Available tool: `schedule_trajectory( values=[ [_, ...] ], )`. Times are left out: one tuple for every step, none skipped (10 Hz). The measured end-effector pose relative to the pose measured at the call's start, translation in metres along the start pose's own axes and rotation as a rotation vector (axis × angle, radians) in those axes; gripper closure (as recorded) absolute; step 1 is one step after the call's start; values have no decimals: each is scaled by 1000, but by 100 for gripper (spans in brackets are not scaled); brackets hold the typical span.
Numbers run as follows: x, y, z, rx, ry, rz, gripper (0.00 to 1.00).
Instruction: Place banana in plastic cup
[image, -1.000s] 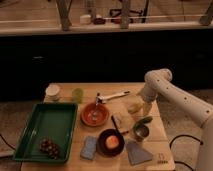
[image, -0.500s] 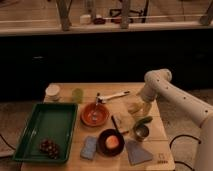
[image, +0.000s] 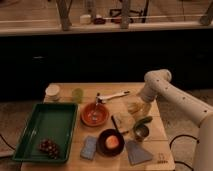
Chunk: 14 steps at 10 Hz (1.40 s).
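The banana (image: 133, 108) is a small pale yellow shape on the wooden table (image: 155, 150), right of the orange bowl (image: 95, 114). My gripper (image: 138, 103) hangs at the end of the white arm (image: 159, 82), directly over or on the banana; I cannot tell whether it touches it. The plastic cup (image: 77, 95), a translucent yellow-green tumbler, stands upright at the table's back left, next to a white round cup (image: 52, 92) and far left of the gripper.
A green tray (image: 30, 131) with dark grapes (image: 50, 147) fills the left side. A white utensil (image: 113, 96) lies behind the orange bowl. A green vegetable (image: 143, 121), metal cup (image: 141, 133), black bowl with an orange fruit (image: 111, 142), blue sponge (image: 90, 148) and grey cloth (image: 136, 152) crowd the front.
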Motion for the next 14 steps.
schedule_trajectory(
  values=[
    [1,0,1,0,-1,4,20],
    [0,0,1,-1,-3,5,20],
    [-1,0,2,-3,-4,6,20],
    [-2,0,3,-4,-5,8,20],
    [-1,0,4,-5,-5,11,20],
    [0,0,4,-6,-7,14,20],
    [0,0,5,-6,-8,16,20],
    [-1,-1,6,-7,-9,17,20],
    [-2,-1,7,-8,-10,17,20],
    [-3,-1,8,-11,-11,20,20],
    [-2,0,9,-14,-11,23,20],
    [-3,0,9,-15,-11,24,20],
    [-3,0,10,-18,-12,25,20],
    [-4,-1,11,-17,-13,27,20]
  ],
)
